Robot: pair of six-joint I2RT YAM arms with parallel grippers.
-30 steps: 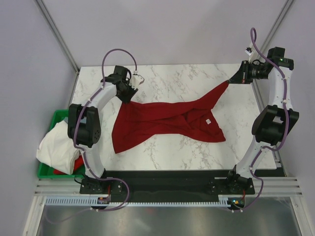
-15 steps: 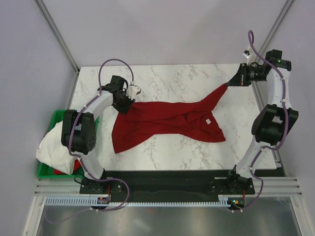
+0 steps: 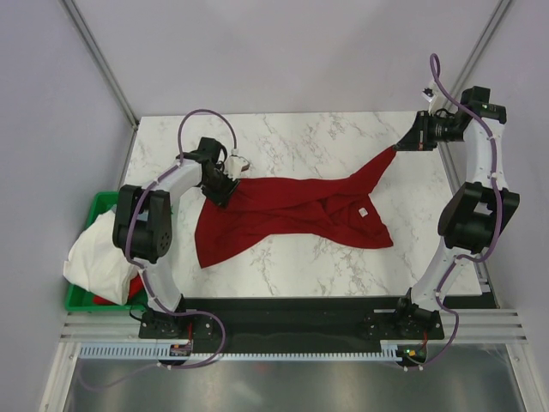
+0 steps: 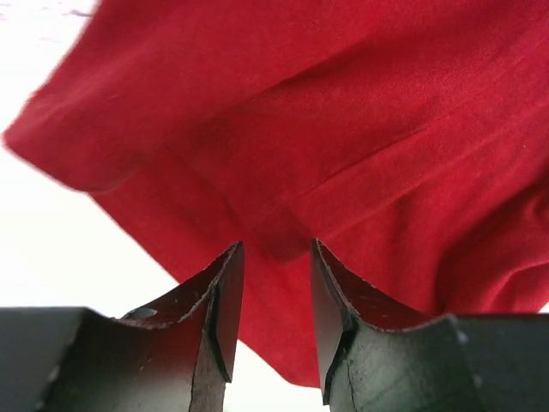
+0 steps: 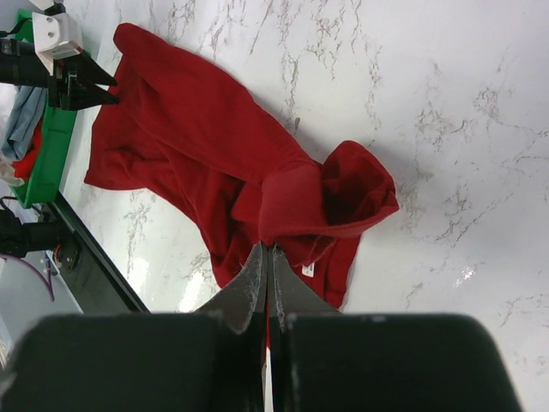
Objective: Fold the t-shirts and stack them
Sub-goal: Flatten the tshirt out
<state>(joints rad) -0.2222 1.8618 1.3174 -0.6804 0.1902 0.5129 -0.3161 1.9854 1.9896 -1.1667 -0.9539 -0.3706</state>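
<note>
Over the last second the left gripper (image 3: 225, 187) has slid a little inward along the far-left corner of the large dark red soft-cloth t-shirt (image 3: 283, 215), and its fingers have spread. In the left wrist view they stand apart (image 4: 274, 251) with a ridge of red fabric lying just past their tips. It looks let go rather than pinched, though the cloth fills that view and I can't be fully sure.

The right gripper (image 3: 401, 144) has its fingers pressed together on a corner of the shirt, pulling it up into a taut point off the white marble-patterned table (image 3: 326, 137). The right wrist view shows the cloth bunched right at the closed tips (image 5: 268, 257).

From the left gripper, the shirt runs straight away toward the right gripper, so its long axis lies across the table between the two tools, tilted slightly away on the right. A second lobe hangs back toward the left arm's base. The small white neck label (image 3: 363, 212) sits nearer the right gripper, so the collar end points that way. The left gripper is nearest the loose corner that needs re-taking.
</note>
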